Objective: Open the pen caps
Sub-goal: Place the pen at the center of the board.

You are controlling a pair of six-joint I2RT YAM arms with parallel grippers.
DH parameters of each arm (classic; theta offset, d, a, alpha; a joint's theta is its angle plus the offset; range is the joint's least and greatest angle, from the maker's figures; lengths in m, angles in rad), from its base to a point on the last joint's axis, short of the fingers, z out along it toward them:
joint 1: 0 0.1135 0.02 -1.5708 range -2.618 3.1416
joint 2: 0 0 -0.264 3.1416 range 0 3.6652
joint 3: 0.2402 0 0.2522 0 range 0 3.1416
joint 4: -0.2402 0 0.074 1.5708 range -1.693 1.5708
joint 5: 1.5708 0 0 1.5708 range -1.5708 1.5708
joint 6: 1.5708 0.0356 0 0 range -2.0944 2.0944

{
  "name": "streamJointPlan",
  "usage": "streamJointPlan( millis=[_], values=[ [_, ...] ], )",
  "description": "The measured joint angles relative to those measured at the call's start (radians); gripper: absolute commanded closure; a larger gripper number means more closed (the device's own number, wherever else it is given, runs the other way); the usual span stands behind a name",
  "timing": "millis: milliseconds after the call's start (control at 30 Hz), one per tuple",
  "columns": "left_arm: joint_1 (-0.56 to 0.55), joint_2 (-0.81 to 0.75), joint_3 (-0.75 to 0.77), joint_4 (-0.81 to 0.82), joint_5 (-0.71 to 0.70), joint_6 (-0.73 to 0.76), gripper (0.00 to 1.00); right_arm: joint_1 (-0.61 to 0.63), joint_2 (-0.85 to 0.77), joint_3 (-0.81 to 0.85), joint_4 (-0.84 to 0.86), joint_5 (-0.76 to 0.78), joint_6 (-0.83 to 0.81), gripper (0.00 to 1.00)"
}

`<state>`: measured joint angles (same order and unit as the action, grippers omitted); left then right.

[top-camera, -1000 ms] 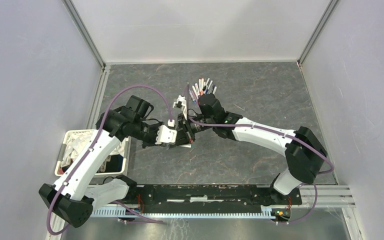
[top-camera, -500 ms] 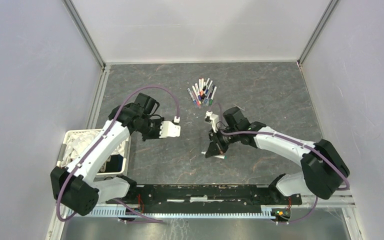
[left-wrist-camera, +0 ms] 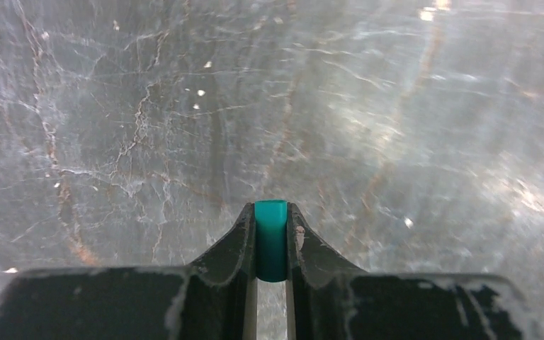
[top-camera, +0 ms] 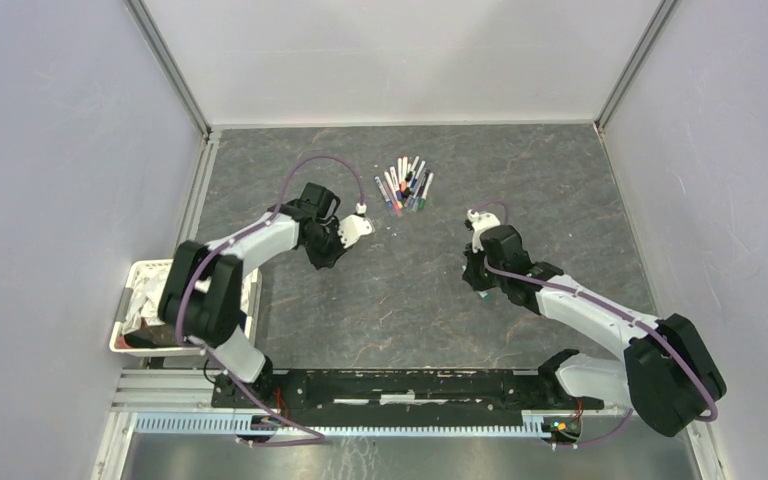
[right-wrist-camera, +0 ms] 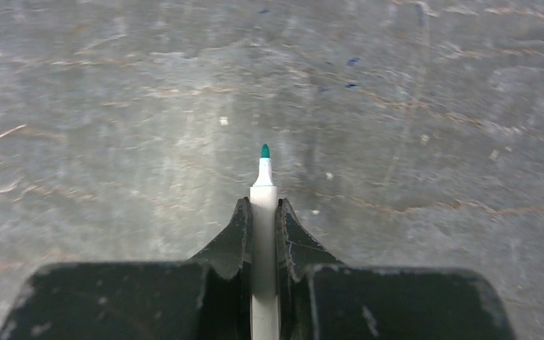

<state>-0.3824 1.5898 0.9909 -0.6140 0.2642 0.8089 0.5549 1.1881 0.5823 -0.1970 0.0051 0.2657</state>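
The left tool (left-wrist-camera: 271,214) pinches a light, slick teal cap (left-wrist-camera: 271,248). The right tool (right-wrist-camera: 263,210) clamps the stiff uncapped green pen (right-wrist-camera: 263,193) by its barrel. The remaining pens (top-camera: 405,186) lie near the table's (top-camera: 560,190) far edge.

Both arms out over the table, each gripper clamped on one piece.

The left arm (top-camera: 250,240) bends in from the near left side, and the left gripper (left-wrist-camera: 271,209) points down to the near left of the pen bundle (top-camera: 405,185), its fingers pinched on a green cap (left-wrist-camera: 271,237). The right arm (top-camera: 580,305) reaches in from the near right. The right gripper (right-wrist-camera: 262,205) sits low to the near right of the bundle, well apart from the left one, closed round a white pen (right-wrist-camera: 263,212) with its green tip bare.
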Motion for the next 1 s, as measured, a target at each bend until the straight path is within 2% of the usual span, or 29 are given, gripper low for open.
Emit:
streamJointPlan(
  millis=[133, 200, 367, 467, 600, 833, 1000],
  values=[
    [0.014, 0.116, 0.018, 0.068, -0.043, -0.095, 0.98, -0.015, 0.007, -0.058, 0.074, 0.104, 0.013, 1.00],
    [0.016, 0.125, 0.026, 0.108, -0.060, -0.145, 0.97, -0.019, 0.017, -0.077, 0.111, 0.142, 0.019, 1.00],
    [0.016, 0.121, -0.001, 0.188, -0.081, -0.208, 0.87, -0.023, 0.048, -0.114, 0.202, 0.214, 0.026, 1.00],
    [0.016, 0.114, -0.014, 0.217, -0.081, -0.225, 0.77, -0.023, 0.079, -0.114, 0.236, 0.226, 0.026, 1.00],
    [0.017, 0.101, -0.030, 0.237, -0.083, -0.235, 0.41, -0.026, 0.107, -0.114, 0.261, 0.241, 0.026, 1.00],
    [0.020, 0.085, -0.031, 0.180, -0.064, -0.240, 0.01, -0.045, 0.154, -0.114, 0.306, 0.244, 0.022, 0.98],
    [0.026, 0.073, 0.003, 0.037, -0.038, -0.241, 0.00, -0.047, 0.180, -0.114, 0.333, 0.245, 0.019, 0.86]
  ],
)
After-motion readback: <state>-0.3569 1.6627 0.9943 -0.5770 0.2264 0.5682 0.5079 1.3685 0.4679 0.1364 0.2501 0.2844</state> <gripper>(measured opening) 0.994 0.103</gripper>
